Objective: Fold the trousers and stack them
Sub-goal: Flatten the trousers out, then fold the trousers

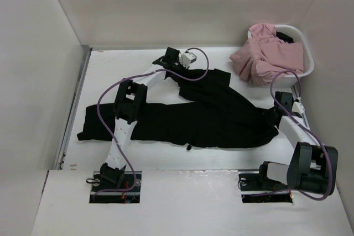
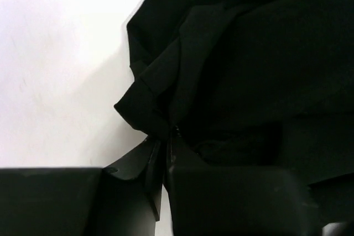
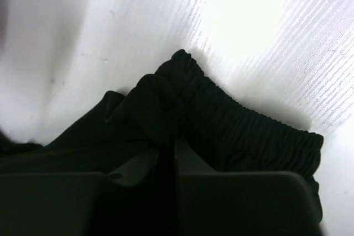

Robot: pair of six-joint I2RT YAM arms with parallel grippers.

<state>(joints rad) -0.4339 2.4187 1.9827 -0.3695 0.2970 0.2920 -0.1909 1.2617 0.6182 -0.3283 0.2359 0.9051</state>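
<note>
The black trousers (image 1: 210, 120) lie spread across the white table. One leg stretches left to the hem (image 1: 91, 125). The other leg lies bunched toward the back middle. My left gripper (image 1: 178, 72) is shut on a fold of that bunched leg; in the left wrist view the fingers (image 2: 166, 139) pinch the gathered black cloth (image 2: 243, 70). My right gripper (image 1: 275, 115) is shut on the trousers' right end; in the right wrist view its fingertips (image 3: 167, 146) pinch the ribbed elastic waistband (image 3: 243, 131). The drawstring does not show clearly.
A white laundry basket (image 1: 307, 53) stands at the back right with pink garments (image 1: 265, 53) spilling over its near rim onto the table. White walls close in the left, back and right. A metal rail (image 1: 74, 109) runs along the table's left edge.
</note>
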